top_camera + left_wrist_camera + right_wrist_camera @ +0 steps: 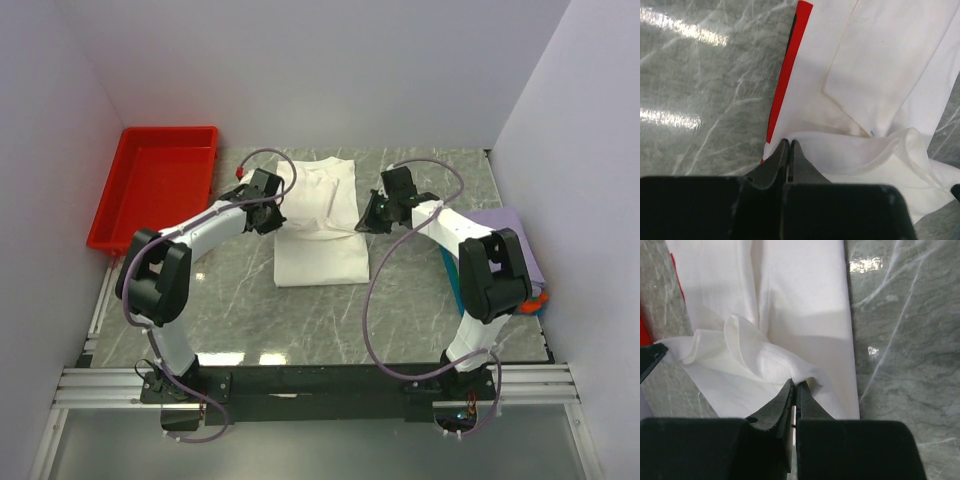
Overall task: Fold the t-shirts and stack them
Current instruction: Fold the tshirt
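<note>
White rumpled t-shirt [320, 255], red edge

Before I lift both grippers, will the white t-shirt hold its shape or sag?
Likely floppy: the white t-shirt bunches into soft ridges where the left gripper and right gripper pinch it. Probably light, thin cloth, so it should sag between the two grips. It may slide on the glossy table.

Top view looks down from behind; close wrist views share the t-shirt [880, 75].
</note>
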Controlling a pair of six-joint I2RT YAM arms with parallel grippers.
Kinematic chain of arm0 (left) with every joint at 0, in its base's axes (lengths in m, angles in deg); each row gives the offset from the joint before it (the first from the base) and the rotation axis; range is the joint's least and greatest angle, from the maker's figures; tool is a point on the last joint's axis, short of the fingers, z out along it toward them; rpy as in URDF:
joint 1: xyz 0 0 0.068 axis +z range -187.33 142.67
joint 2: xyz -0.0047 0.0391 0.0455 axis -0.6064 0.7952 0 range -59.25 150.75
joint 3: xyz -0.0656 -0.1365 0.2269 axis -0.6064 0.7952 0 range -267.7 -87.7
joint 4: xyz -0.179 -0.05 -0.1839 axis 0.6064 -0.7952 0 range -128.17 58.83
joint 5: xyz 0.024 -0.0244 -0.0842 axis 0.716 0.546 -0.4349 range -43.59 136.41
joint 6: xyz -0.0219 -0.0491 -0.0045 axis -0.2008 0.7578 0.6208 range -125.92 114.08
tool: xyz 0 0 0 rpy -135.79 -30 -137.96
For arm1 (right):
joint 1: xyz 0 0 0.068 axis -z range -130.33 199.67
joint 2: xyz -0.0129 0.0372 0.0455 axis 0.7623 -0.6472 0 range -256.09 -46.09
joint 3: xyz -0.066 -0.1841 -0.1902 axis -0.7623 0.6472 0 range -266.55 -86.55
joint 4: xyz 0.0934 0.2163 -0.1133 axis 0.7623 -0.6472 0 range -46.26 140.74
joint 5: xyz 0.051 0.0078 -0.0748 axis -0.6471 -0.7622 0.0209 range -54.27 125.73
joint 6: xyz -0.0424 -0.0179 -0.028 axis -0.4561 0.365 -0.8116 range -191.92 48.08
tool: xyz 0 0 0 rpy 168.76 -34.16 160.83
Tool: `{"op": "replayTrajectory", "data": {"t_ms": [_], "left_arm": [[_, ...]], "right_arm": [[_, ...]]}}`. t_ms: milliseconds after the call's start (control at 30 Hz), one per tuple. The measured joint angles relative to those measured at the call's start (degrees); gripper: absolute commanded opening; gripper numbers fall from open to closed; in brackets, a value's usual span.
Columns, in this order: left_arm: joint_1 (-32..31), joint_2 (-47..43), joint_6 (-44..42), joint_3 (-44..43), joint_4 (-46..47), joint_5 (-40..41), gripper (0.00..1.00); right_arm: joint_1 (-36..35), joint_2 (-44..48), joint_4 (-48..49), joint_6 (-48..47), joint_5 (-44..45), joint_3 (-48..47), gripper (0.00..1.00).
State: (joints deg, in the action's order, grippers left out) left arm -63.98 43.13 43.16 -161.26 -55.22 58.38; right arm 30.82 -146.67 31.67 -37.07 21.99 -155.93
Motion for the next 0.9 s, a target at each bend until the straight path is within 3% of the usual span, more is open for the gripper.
{"op": "replayTrajectory", "data": {"t_ms": [533,600,633,700,733,833,900], "left_arm": [[1.8,3.9,-4.7,-4.6,2.0,-6.6,0.00],[2.0,4.7,-5.0,-4.9,2.1,-6.9,0.01],[2.2,5.2,-5.0,-5.1,2.0,-7.2,0.05],[2.6,6.2,-5.4,-5.9,1.8,-7.7,0.13],[2.8,7.0,-5.6,-6.6,1.5,-7.9,0.23],[3.6,8.4,-6.7,-8.7,1.2,-8.5,0.50],[4.2,8.5,-7.2,-9.4,0.9,-8.8,0.59]], "right_arm": [[1.8,-3.5,1.4,0.0,-3.2,-2.9,0.00],[2.1,-3.8,1.5,0.0,-3.3,-3.1,0.07],[2.2,-4.0,1.3,0.0,-3.3,-3.2,0.12],[2.3,-4.8,0.3,0.0,-3.3,-4.4,0.30],[2.4,-5.4,0.0,-0.1,-3.2,-5.4,0.35],[2.4,-6.0,-0.5,-0.5,-2.5,-7.6,0.44],[2.4,-6.0,-0.6,-0.8,-2.0,-8.6,0.45]]}}
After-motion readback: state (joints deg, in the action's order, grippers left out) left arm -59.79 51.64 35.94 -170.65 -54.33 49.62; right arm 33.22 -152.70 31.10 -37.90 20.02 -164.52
